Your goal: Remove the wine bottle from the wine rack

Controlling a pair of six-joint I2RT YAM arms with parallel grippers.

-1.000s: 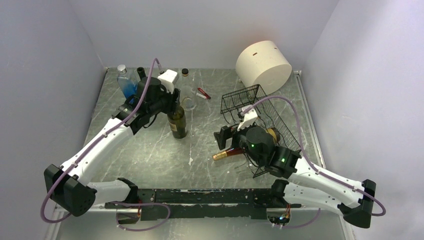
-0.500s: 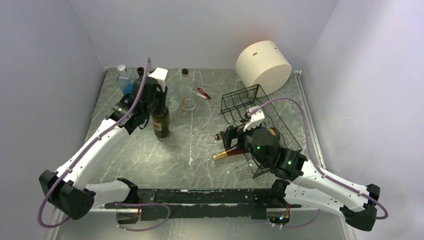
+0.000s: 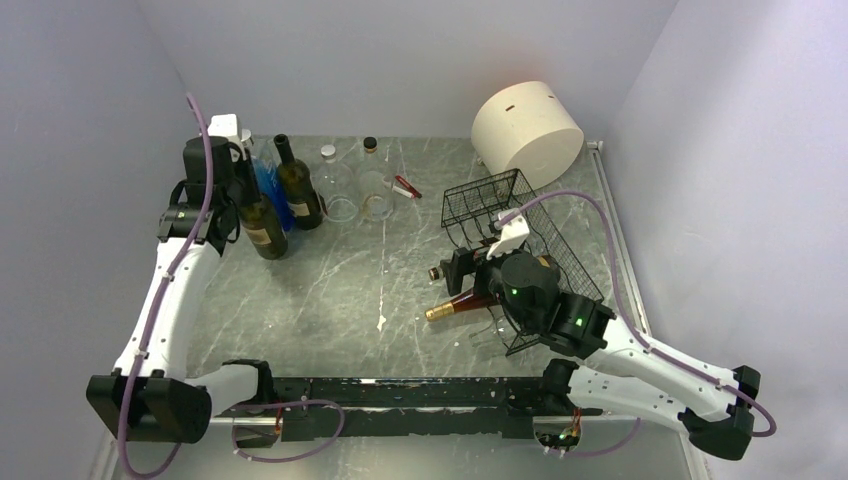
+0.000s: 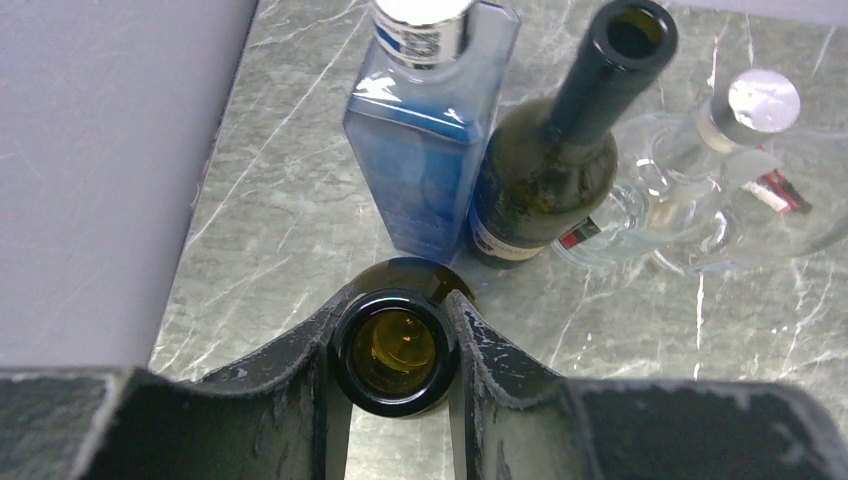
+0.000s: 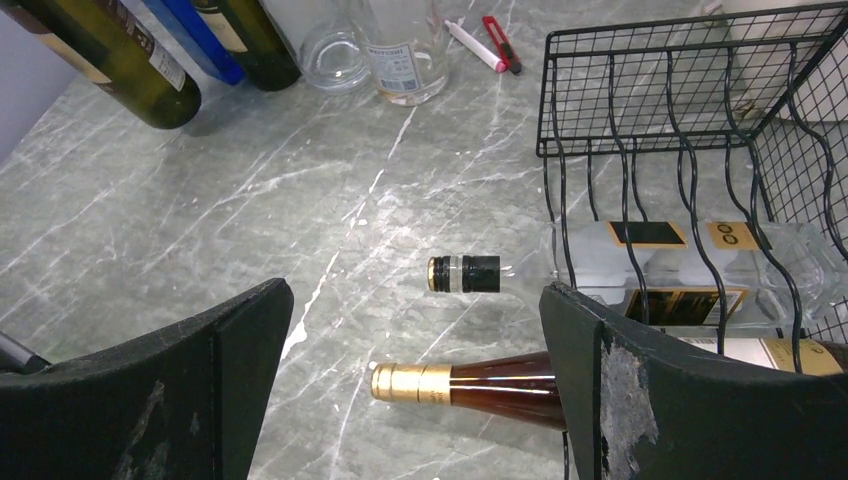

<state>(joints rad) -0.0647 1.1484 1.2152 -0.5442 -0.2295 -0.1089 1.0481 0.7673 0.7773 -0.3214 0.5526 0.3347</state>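
Note:
The black wire wine rack (image 3: 545, 235) stands at the right, also in the right wrist view (image 5: 690, 90). A brown wine bottle with a gold foil neck (image 3: 455, 307) lies in it, neck sticking out left (image 5: 470, 385). A clear bottle with a black cap (image 5: 465, 273) lies beside it in the rack. My right gripper (image 3: 458, 280) is open and empty (image 5: 412, 300), its fingers astride the brown bottle's neck and above it. My left gripper (image 3: 235, 178) is shut on the neck of a dark green bottle (image 4: 397, 345) at the far left (image 3: 262, 225).
A blue square bottle (image 4: 425, 150), a second dark green bottle (image 4: 560, 160) and clear glass bottles (image 4: 700, 190) stand at the back left. A red pen (image 3: 407, 187) lies to the right of them. A cream cylinder (image 3: 527, 132) lies behind the rack. The left wall is close to my left gripper.
My left arm has carried the dark green bottle from the table's middle to the back left, beside the blue bottle. My right gripper has shifted only slightly by the rack.

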